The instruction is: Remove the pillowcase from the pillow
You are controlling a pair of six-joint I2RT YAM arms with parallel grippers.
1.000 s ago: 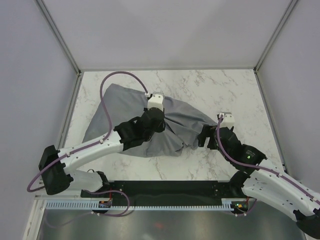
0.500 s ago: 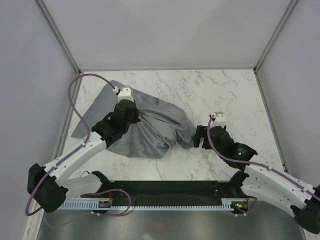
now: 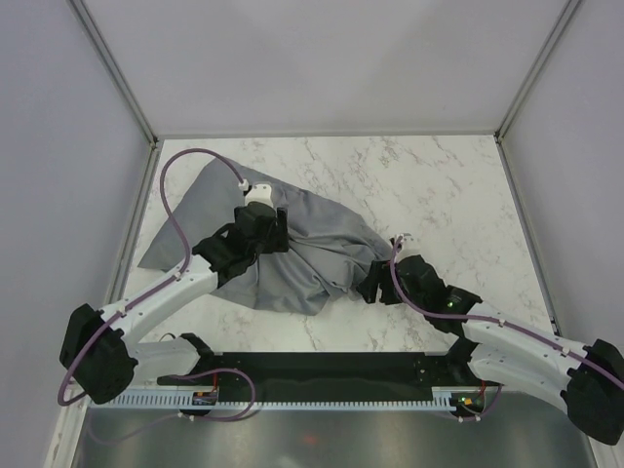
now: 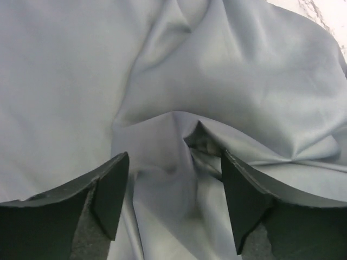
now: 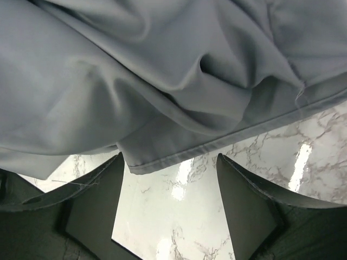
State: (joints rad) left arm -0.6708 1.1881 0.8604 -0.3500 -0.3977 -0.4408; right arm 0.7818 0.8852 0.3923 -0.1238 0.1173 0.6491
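Both jaws gape empty: left gripper (image 4: 173, 157) over a fold (image 4: 176, 122) of the pillowcase (image 3: 312, 246), right gripper (image 5: 169, 160) at its hem (image 5: 227, 139); seat the hem deep before you close

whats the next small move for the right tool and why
Probably ease the right tool forward and close on the grey pillowcase hem: its jaws stand open, and the hem lies just ahead of them on the marble table.
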